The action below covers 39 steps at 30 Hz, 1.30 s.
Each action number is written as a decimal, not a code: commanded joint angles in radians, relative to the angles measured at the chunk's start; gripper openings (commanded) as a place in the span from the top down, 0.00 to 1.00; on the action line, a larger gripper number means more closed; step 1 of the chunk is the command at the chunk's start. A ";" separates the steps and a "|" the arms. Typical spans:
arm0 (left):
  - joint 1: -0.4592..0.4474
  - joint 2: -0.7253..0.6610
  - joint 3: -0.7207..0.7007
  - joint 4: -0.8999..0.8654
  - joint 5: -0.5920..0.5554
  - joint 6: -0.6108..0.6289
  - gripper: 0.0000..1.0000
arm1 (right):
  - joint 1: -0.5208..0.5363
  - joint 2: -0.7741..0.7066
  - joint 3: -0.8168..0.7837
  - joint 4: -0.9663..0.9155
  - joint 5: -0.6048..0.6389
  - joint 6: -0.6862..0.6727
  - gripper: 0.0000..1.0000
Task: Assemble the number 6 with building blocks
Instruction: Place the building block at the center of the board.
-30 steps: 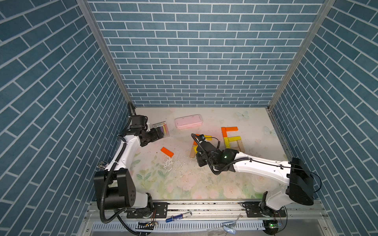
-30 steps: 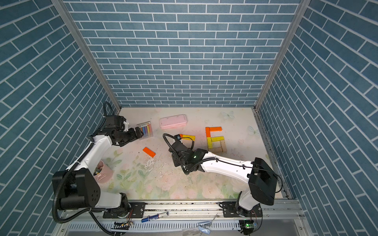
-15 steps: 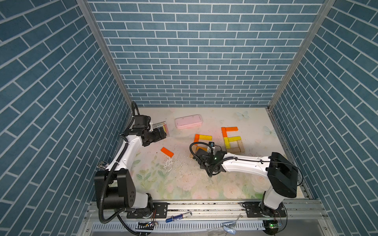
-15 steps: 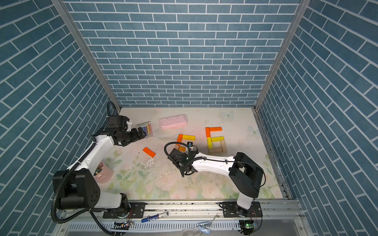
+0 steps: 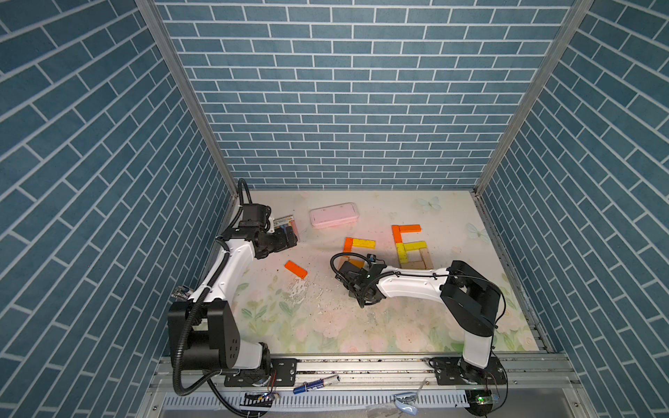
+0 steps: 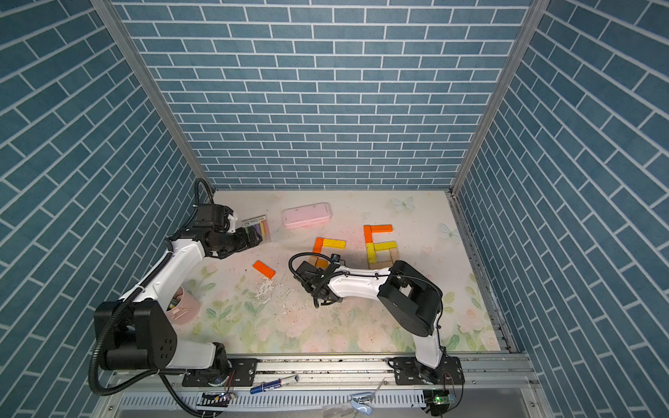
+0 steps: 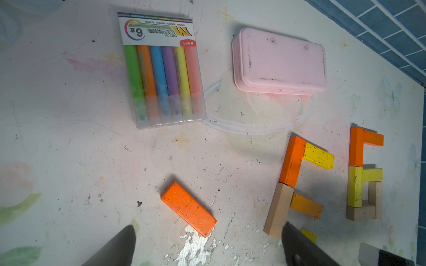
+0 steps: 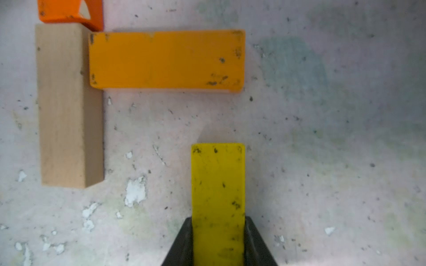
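Number 6 (image 6: 380,247): right side, orange, yellow and tan bars joined.
Second figure (image 6: 333,244): just left of it; orange and yellow bars touching, its nearer bars partly hidden by the right gripper (image 6: 307,270).
Loose orange bar (image 6: 264,269): flat, left of that gripper.
Pink case (image 6: 306,215): far centre.
Left gripper (image 6: 255,239): beside the clear pack of coloured sticks (image 6: 257,228).

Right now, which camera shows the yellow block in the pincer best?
The right wrist view: the yellow block sits close up in the middle, clamped in the right pincer. The left wrist view shows only its corner. In both top views the right arm hides it.
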<state>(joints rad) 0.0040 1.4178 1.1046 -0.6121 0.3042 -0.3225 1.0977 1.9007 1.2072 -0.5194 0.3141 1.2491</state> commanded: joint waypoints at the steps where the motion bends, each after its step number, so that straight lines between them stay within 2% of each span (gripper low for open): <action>1: -0.006 -0.015 -0.006 -0.019 -0.020 0.008 0.01 | -0.009 -0.001 0.037 -0.008 -0.010 -0.016 0.60; 3: -0.007 -0.019 -0.006 -0.023 -0.023 0.008 0.01 | -0.012 -0.029 0.049 -0.015 -0.001 -0.049 0.52; 7: -0.017 -0.016 -0.007 -0.028 -0.036 0.012 0.01 | -0.031 -0.116 0.027 -0.009 0.004 -0.122 0.45; 9: -0.027 -0.007 0.000 -0.038 -0.030 0.016 0.01 | -0.042 -0.158 0.007 0.016 -0.014 -0.157 0.44; 13: -0.077 -0.013 0.003 -0.053 -0.046 0.019 0.02 | -0.064 -0.303 -0.056 0.039 0.083 -0.226 0.47; 17: -0.167 -0.006 0.017 -0.086 -0.074 0.032 0.07 | -0.158 -0.476 -0.205 0.173 0.079 -0.340 0.51; 19: -0.233 -0.008 0.020 -0.103 -0.098 0.040 0.10 | -0.246 -0.558 -0.283 0.265 0.036 -0.409 0.53; 24: -0.416 -0.005 0.047 -0.150 -0.166 0.012 0.17 | -0.427 -0.656 -0.390 0.414 0.005 -0.568 0.54; 28: -0.567 -0.013 0.043 -0.153 -0.225 -0.062 0.22 | -0.594 -0.646 -0.479 0.639 -0.098 -0.584 0.55; 33: -0.751 0.017 -0.005 -0.048 -0.316 -0.201 0.27 | -0.782 -0.518 -0.537 0.909 -0.263 -0.541 0.57; 36: -0.844 0.080 -0.021 0.031 -0.387 -0.281 0.28 | -0.843 -0.462 -0.542 0.981 -0.350 -0.539 0.59; 39: -0.922 0.170 -0.008 0.086 -0.460 -0.324 0.31 | -0.848 -0.450 -0.569 1.029 -0.364 -0.583 0.59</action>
<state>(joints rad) -0.8616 1.5188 1.1084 -0.6022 -0.0330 -0.5407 0.2493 1.4494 0.6556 0.3717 0.0364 0.7109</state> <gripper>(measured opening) 0.695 0.411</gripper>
